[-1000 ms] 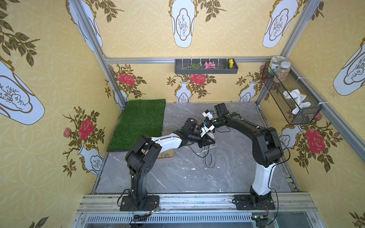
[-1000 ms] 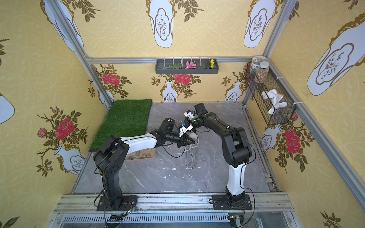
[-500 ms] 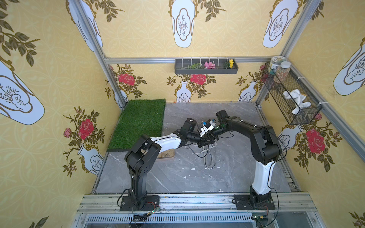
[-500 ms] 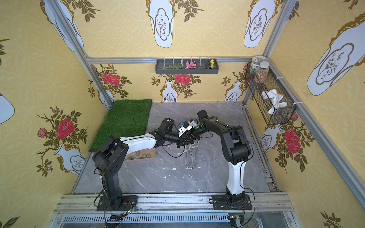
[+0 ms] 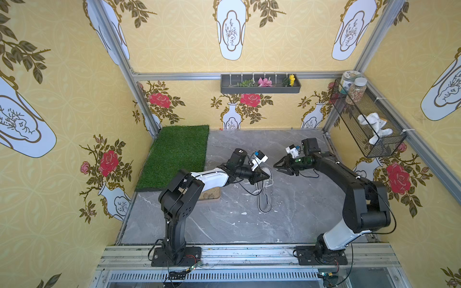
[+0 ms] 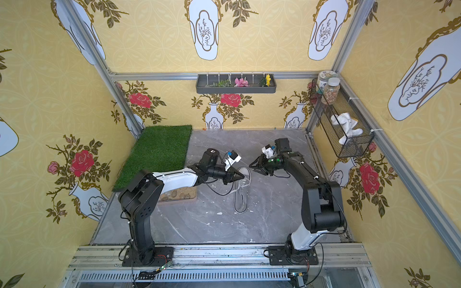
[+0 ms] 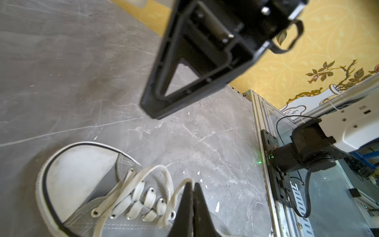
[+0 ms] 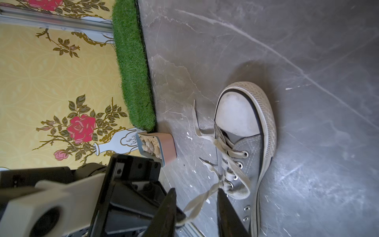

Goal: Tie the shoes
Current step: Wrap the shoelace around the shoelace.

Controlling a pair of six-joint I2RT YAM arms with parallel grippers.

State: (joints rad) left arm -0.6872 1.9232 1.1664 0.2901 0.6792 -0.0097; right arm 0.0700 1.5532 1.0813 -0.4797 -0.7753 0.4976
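Left end effector [image 7: 191, 185] is clamped on a lace [image 8: 205, 196] above the shoe [image 8: 249, 147]; right end effector [image 5: 276, 167] hovers nearby, jaws apart

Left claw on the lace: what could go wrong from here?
1. The left claw pinches the twisted lace only at its very tips, so the lace may slip out.
2. The right claw is open and holds nothing, so the twist could unwind.
3. Nothing pins the shoe; a pull on the lace may drag it.
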